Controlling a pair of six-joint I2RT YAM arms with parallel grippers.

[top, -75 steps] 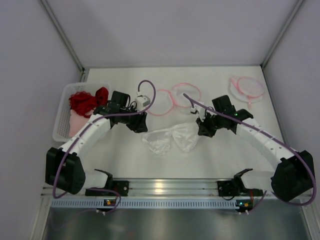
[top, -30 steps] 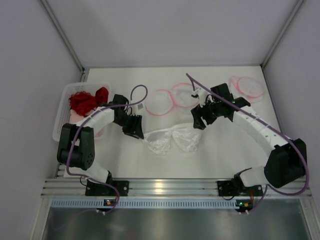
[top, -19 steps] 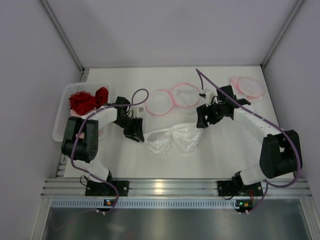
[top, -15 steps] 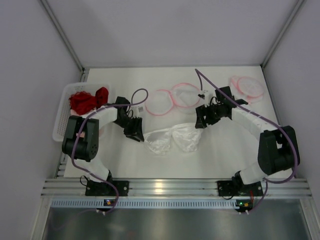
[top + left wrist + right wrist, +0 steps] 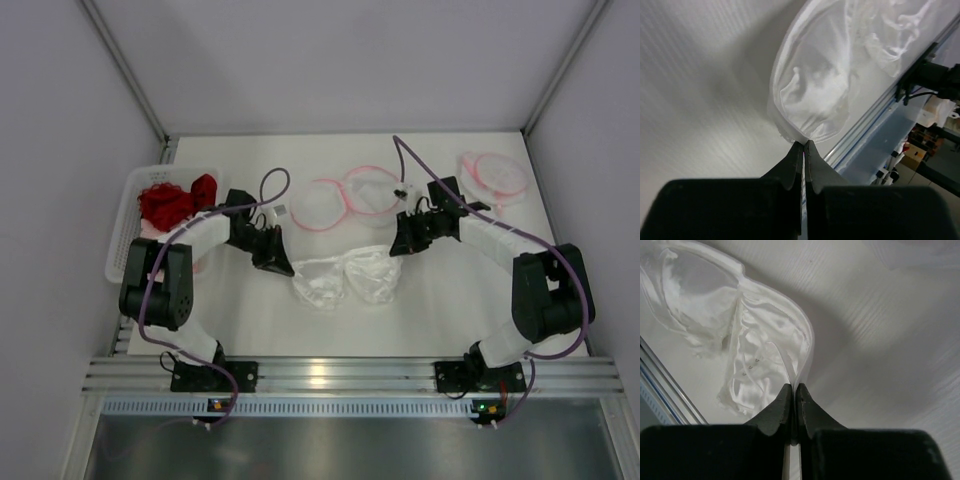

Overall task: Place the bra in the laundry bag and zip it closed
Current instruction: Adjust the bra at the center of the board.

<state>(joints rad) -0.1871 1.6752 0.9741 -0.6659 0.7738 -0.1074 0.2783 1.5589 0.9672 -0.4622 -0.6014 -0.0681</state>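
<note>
Grasp step: my left gripper (image 5: 803, 146) and right gripper (image 5: 792, 387) each clamp one end of the bra (image 5: 345, 278), which lies flat at 6 o'clock of the bag (image 5: 325, 205); next, I judge, comes a fold in half, the left gripper carrying its end rightward to the right gripper.

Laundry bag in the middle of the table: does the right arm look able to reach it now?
Probably yes: the bag lies just behind the right gripper, with nothing between them. But that gripper is shut on the bra, so it could not grasp the bag without letting go.
</note>
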